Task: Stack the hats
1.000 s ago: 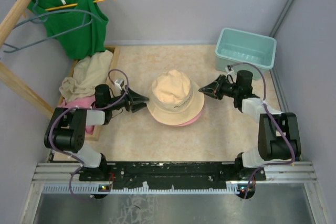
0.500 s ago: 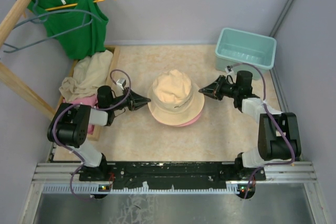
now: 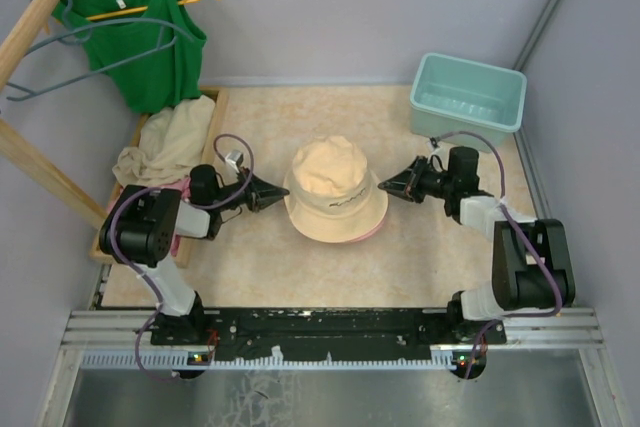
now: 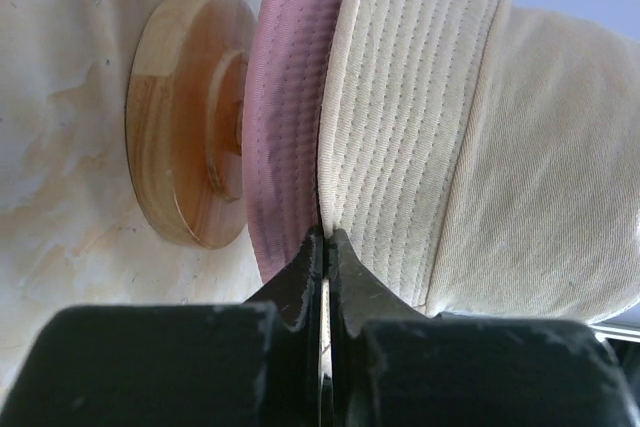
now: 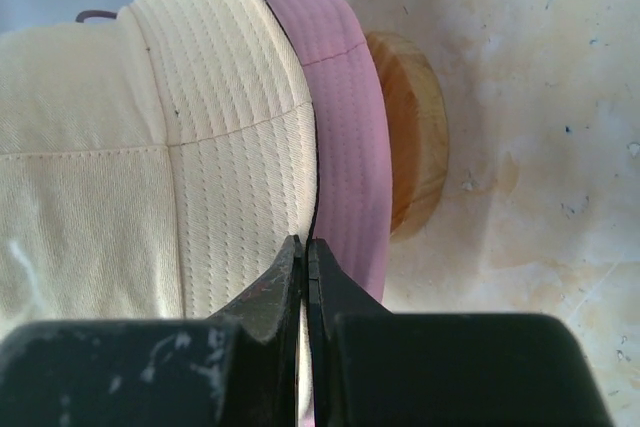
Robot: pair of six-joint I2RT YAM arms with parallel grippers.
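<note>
A beige hat (image 3: 333, 182) with a small dark logo sits on top of a pink hat (image 3: 366, 234), whose brim peeks out below. Both rest on a round wooden stand (image 4: 180, 127) in the middle of the table. My left gripper (image 3: 283, 197) is shut on the beige hat's left brim edge. In the left wrist view the gripper (image 4: 325, 237) pinches the beige hat (image 4: 420, 127) just above the pink hat (image 4: 285, 117). My right gripper (image 3: 383, 187) is shut on the right brim edge. The right wrist view shows that gripper (image 5: 304, 244) holding the beige hat (image 5: 200, 147) beside the pink hat (image 5: 345, 117) and the stand (image 5: 415, 137).
A teal bin (image 3: 467, 94) stands at the back right. A green tank top (image 3: 140, 37) hangs on a wooden rack at the back left. Beige cloth (image 3: 165, 147) and pink cloth (image 3: 150, 195) lie in a wooden tray at the left.
My left gripper has closed on the beige brim and edged right. The right gripper has shifted slightly left and toward me. The beige hat has settled lower, hiding more of the pink one.
</note>
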